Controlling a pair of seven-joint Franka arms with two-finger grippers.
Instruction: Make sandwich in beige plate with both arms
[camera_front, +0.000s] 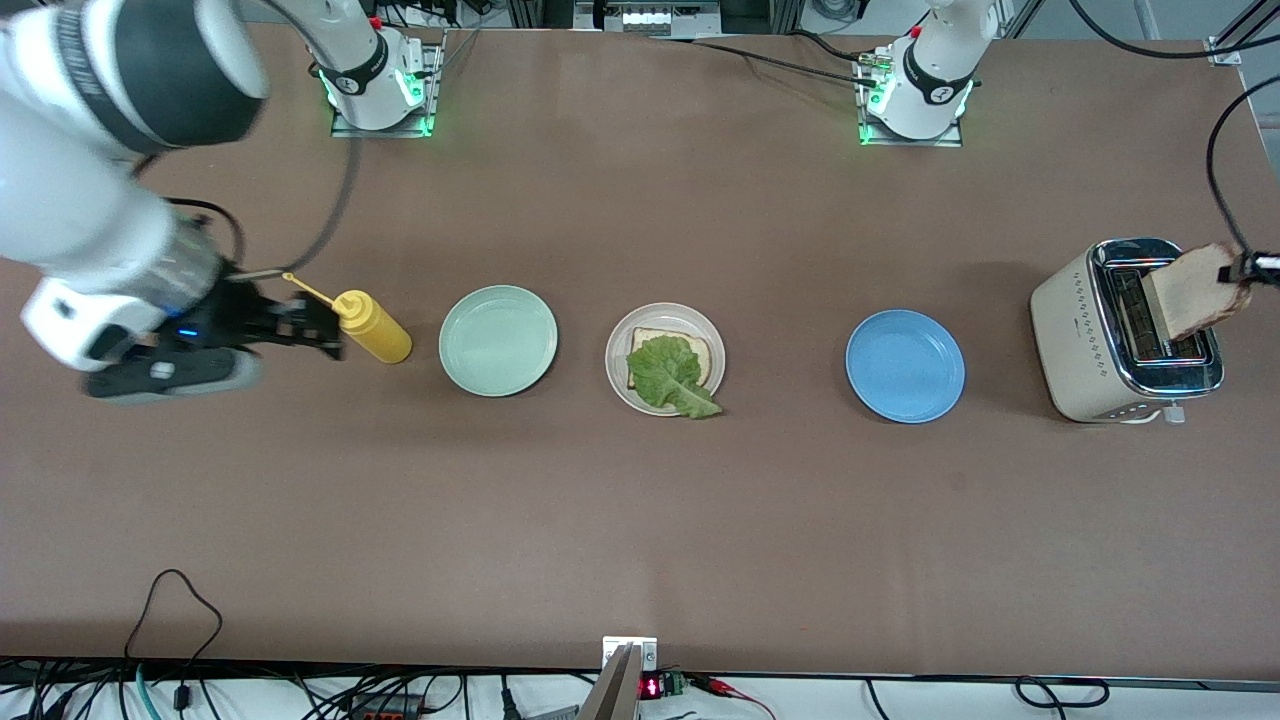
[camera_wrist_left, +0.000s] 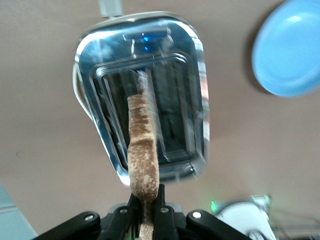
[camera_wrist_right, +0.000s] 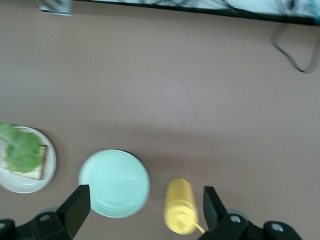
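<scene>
Nearest the front camera sits the beige plate (camera_front: 617, 368), midway along the brown table (camera_front: 640, 520), and on it lies one toast slice (camera_front: 700, 350) with the crinkled lettuce leaf (camera_front: 668, 375) spread over it — the leaf's tip hangs over the rim on the camera side. The mint-green plate (camera_front: 498, 340) lies beside it toward my right arm's end, the blue plate (camera_front: 905, 365) toward my left arm's end; both stand apart from the beige one.

Next to the mint-green plate the yellow squeeze bottle (camera_front: 372, 326) stands upright, nozzle pointing toward my right gripper (camera_front: 315, 335). That gripper hangs over the table just by the bottle with its fingers (camera_wrist_right: 75, 210) spread wide and nothing between them.

At the left arm's end stands the cream toaster (camera_front: 1075, 340) with its chrome top. My left gripper (camera_wrist_left: 146, 215) is over the toaster, clamped tight on the second toast slice (camera_wrist_left: 142, 155) — I hold it by one edge, on end, its other edge pointing down toward the slot (camera_wrist_left: 115, 110).

Along the top edge both arm bases are bolted down.
</scene>
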